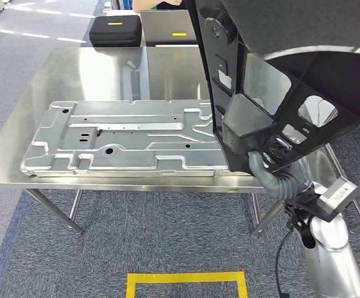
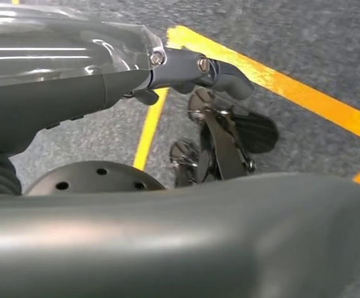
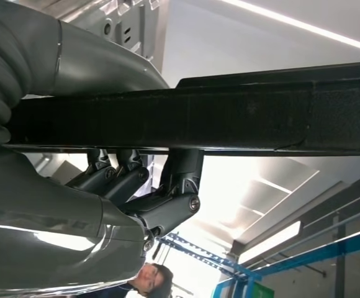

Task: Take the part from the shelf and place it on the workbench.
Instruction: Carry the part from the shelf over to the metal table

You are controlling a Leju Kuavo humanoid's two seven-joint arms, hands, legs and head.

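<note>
At nine o'clock in the head view, the long stamped grey sheet-metal panel [image 1: 121,136] lies flat along the near half of the shiny stainless-steel workbench [image 1: 99,68]. A black zippered case [image 1: 115,30] sits past the bench's far edge at eleven o'clock.

The left hand [image 2: 215,124] hangs over grey carpet with yellow floor tape [image 2: 281,84]. It holds nothing, and its dark fingers look loosely curled, though I cannot tell whether they are fully closed.

At two o'clock, the large black moulded plastic part with cut-out windows [image 1: 281,81] is held up in the air. It tilts over the bench's right end and overlaps the metal panel's right edge. The right hand [image 1: 274,171] is clamped on its lower rim, thumb on one face and fingers on the other.

The step in hand is probably the set-down. Bare steel shows at twelve o'clock, beyond the panel. I would carry the part there, lower it level, and keep its low corner off the panel. The hand should let go only once the part rests flat.
</note>
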